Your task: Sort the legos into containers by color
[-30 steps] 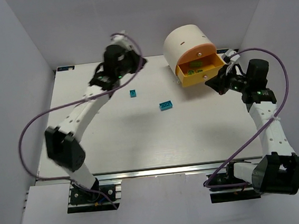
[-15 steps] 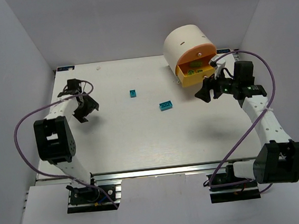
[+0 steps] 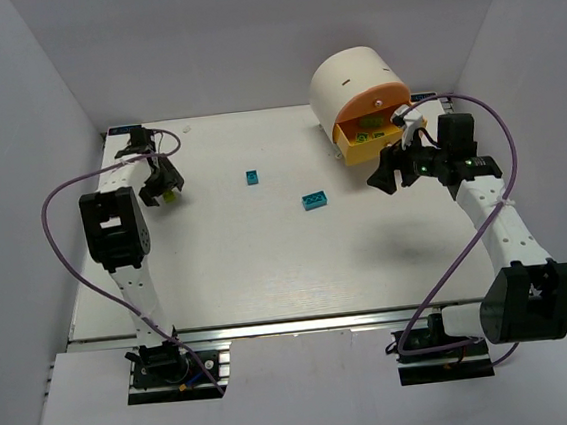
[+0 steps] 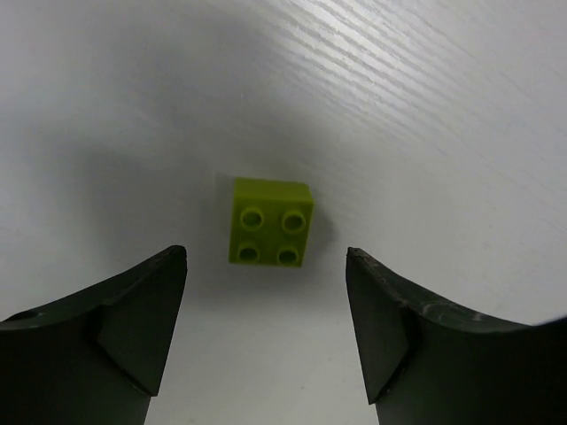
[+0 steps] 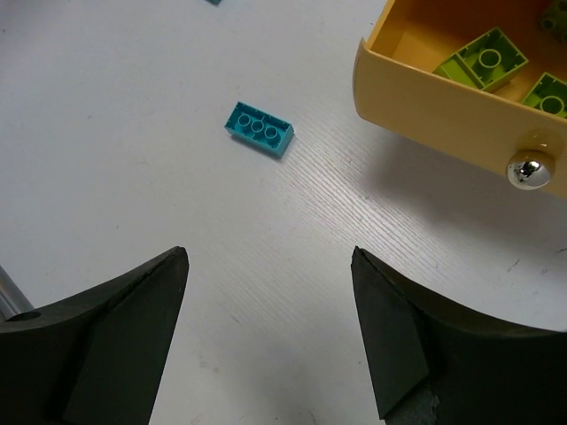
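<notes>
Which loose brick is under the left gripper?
The lime yellow-green brick, framed by the open left gripper; the small cyan brick and the long cyan brick lie mid-table.

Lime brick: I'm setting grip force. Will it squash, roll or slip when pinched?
Probably rigid: the lime brick has crisp moulded edges. Unlikely to roll, since it lies flat, studs up. Its smooth sides might slip a little.
</notes>
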Controlling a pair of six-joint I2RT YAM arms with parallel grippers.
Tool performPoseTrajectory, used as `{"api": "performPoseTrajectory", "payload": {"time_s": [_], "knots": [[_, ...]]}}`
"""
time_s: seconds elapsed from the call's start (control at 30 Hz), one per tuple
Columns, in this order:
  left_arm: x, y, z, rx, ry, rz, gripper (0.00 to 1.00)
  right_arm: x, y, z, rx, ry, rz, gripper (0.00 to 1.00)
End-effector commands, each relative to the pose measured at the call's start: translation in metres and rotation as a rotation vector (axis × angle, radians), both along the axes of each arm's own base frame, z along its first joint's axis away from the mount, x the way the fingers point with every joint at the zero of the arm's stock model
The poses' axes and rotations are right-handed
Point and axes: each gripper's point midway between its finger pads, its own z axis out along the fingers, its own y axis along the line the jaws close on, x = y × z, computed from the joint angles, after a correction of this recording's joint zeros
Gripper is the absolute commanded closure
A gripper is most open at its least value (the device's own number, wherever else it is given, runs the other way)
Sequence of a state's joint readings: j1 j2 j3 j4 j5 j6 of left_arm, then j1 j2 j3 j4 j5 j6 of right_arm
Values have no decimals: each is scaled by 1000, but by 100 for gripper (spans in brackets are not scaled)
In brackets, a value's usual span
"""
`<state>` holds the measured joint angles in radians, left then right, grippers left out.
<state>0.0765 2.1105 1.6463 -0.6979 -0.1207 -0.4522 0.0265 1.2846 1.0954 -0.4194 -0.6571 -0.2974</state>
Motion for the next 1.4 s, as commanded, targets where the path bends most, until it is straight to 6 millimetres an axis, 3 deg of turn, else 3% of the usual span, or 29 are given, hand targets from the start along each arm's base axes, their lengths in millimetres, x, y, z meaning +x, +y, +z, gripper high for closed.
{"api": "performPoseTrajectory", "payload": {"time_s": [0.0,0.13,0.23,0.27,0.33,0.37,0.47,0.53,0.57,0.6,0.63,0.67,0.7,0.73,0.77,0.8,0.83,0.9,0.93,1.0,1.03,1.07,1.27,1.37], "knots": [[11,10,0,43,2,-21,18,10,-3,21,-22,-56,0,20],[22,8,-7,28,-3,-39,26,13,-5,20,-35,-51,-5,21],[29,4,-4,8,-23,-43,40,15,-5,20,-38,-51,-8,21],[29,-2,-2,1,-27,-54,53,16,-6,20,-39,-53,-12,22],[27,-3,4,-4,-36,-46,67,18,-6,21,-39,-55,-14,23],[25,-10,10,-12,-49,-59,76,18,-7,22,-38,-56,-14,24],[25,-30,25,-85,-109,-102,85,19,-7,21,-35,-58,-16,31],[17,-54,48,-177,-183,-151,93,19,-5,20,-28,-53,-19,36],[27,-64,64,-229,-268,-170,93,20,-6,19,-23,-48,-28,43],[24,-97,82,-338,-323,-260,93,21,-6,20,-15,-49,-33,50],[14,-116,99,-398,-376,-310,93,23,-4,22,8,-45,-44,69],[24,-135,124,-465,-486,-347,93,25,-6,24,21,-39,-67,79],[10,-173,134,-576,-503,-450,93,27,-6,23,35,-25,-86,88],[7,-194,152,-629,-550,-503,93,31,-6,27,62,-12,-117,100],[10,-214,171,-682,-606,-546,95,34,-9,30,72,-7,-141,100],[-3,-251,181,-745,-604,-642,95,37,-8,30,82,5,-154,100],[-3,-270,200,-768,-632,-692,95,39,-9,33,91,6,-170,100],[-1,-304,217,-797,-675,-768,95,47,-19,45,117,-4,-222,100],[-7,-333,245,-822,-723,-845,95,49,-23,49,119,-12,-243,100],[-2,-363,252,-844,-743,-889,95,52,-28,57,135,-20,-271,100],[-5,-387,278,-855,-801,-942,94,52,-32,60,135,-29,-281,96],[2,-402,264,-859,-787,-945,94,52,-33,63,157,-15,-299,93],[11,-487,277,-892,-884,-1019,93,44,-40,65,172,-23,-317,86],[18,-513,282,-884,-955,-1001,93,38,-44,63,165,-29,-328,83]]}}
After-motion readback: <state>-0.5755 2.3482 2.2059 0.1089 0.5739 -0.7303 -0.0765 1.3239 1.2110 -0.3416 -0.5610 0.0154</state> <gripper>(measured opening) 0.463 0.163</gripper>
